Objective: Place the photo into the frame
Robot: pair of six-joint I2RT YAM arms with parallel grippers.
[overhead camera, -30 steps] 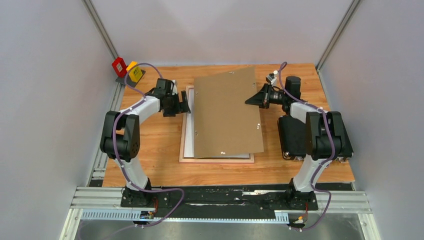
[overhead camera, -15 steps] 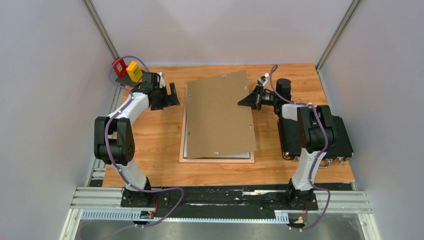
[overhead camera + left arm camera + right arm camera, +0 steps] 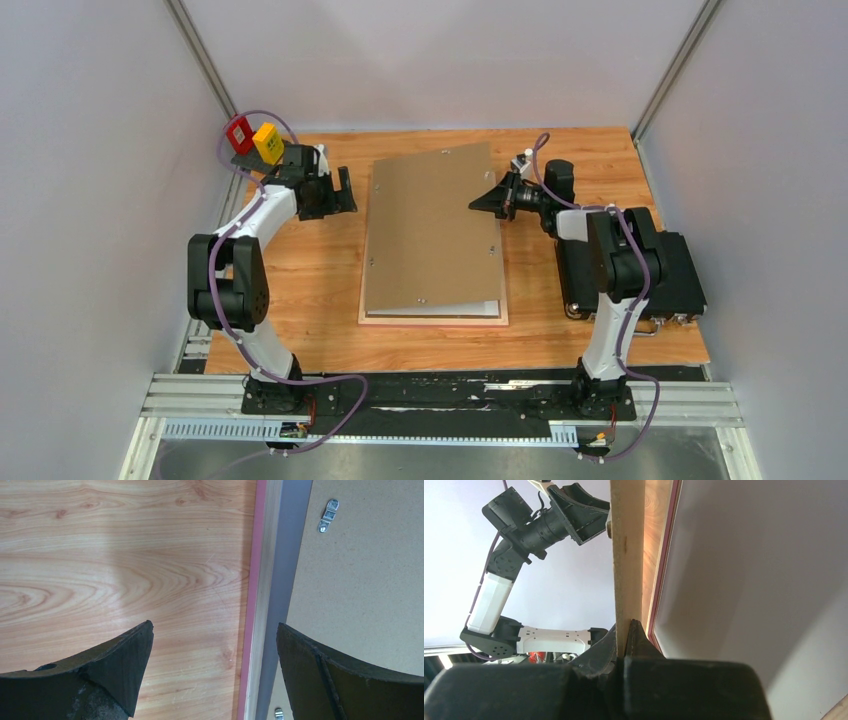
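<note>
Pinching backing board (image 3: pixel 432 230) edge, right hand (image 3: pixel 480 204).

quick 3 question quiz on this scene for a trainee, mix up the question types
1. True or false: the left gripper is shut on the frame.
2. What does the right gripper clamp? A) the brown backing board B) the frame C) nothing
3. Which side of the frame does the left gripper hover beside?
Key: 1 false, it is open and holds nothing; 2 A; 3 its left side, near the far corner.
</note>
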